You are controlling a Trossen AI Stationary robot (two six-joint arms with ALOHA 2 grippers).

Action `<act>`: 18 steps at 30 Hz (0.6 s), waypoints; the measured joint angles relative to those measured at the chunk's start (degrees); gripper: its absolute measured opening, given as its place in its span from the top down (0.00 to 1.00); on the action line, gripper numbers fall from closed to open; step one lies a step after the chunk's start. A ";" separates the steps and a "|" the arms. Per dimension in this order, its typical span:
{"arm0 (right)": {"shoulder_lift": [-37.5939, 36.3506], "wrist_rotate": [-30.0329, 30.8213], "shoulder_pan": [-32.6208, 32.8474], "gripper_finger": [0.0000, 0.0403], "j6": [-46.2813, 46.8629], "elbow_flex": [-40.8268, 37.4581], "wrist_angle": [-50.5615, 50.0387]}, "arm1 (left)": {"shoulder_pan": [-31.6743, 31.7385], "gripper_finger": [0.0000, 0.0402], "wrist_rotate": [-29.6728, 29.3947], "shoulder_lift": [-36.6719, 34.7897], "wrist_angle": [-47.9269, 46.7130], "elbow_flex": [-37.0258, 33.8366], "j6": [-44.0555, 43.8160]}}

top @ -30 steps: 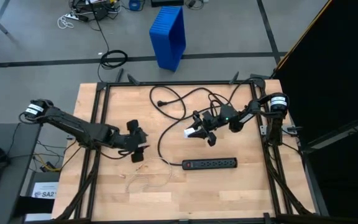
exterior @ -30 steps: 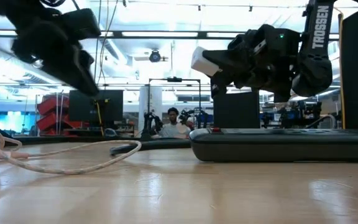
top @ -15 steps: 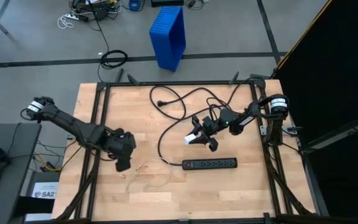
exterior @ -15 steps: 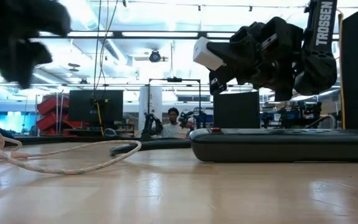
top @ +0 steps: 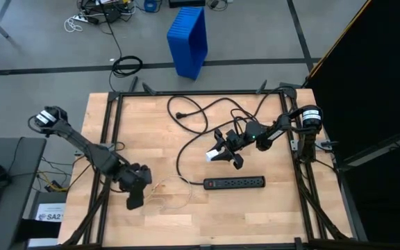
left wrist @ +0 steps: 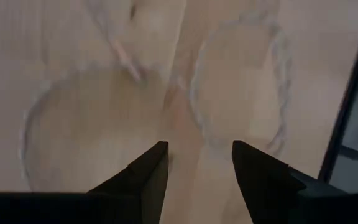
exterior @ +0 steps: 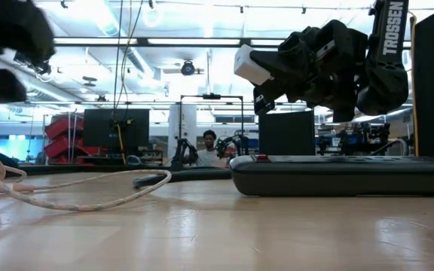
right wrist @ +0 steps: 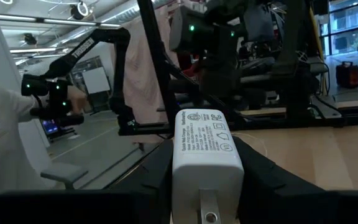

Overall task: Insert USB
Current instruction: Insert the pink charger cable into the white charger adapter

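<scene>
**Over the loops, charger held aloft**

Beneath my left gripper (left wrist: 194, 163), fingers parted and empty, the USB (left wrist: 241, 93) lies looped on the table (top: 255, 215). Farther off, my right gripper (top: 217, 151) clamps a white charger (right wrist: 204, 149) above the power strip (top: 235, 182).

One USB cable (top: 167, 196), one white charger (top: 214, 153), one power strip (top: 235, 182), one blue bin (top: 189, 40); two arms

Black power strip (top: 234, 182) flat on wooden worktop (top: 276, 215), its thick black cord (top: 186, 149) curling toward far edge. Blue crate (top: 189, 40) on floor beyond worktop; person (exterior: 210, 150) seated in far background.
</scene>
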 joint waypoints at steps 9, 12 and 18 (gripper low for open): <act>0.00 0.00 0.00 0.77 0.00 0.02 0.00 | -3.31 0.60 0.46 0.56 0.42 -3.76 -5.58; 0.00 -0.03 0.00 0.77 0.00 0.02 0.00 | -3.31 0.60 0.81 1.33 2.91 -5.56 -6.50; 0.00 -0.02 0.00 0.77 -0.02 0.04 0.00 | -3.31 0.60 3.88 4.00 4.88 -8.14 -7.39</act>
